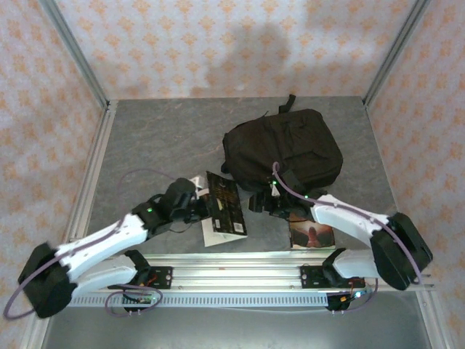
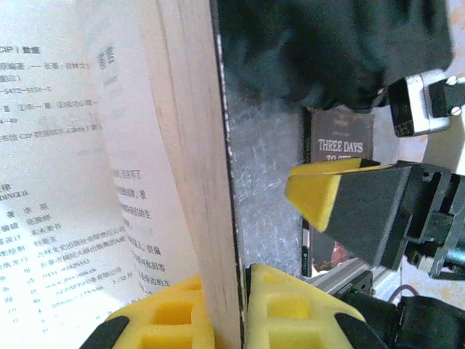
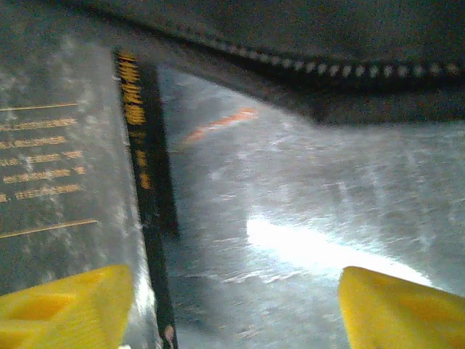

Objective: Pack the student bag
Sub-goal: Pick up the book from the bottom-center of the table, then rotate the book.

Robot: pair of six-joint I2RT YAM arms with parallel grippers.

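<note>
Two grippers sit just on the near side of your large black soft fabric backpack (image 1: 283,149), which lies flat mid-table. Its loop handle points at the far wall, and its long axis runs left to right. Your left gripper (image 1: 205,207) is clamped on an open dark-covered paperback book (image 1: 227,203). Your right gripper (image 3: 232,305), fingers spread wide, hovers beside the backpack's zip edge.

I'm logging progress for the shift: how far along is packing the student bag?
Done: nothing visibly packed; both books sit outside the student bag. In hand: left gripper clamps the black book beside the bag; right gripper is open. Left: that book and the second book still go in.
</note>
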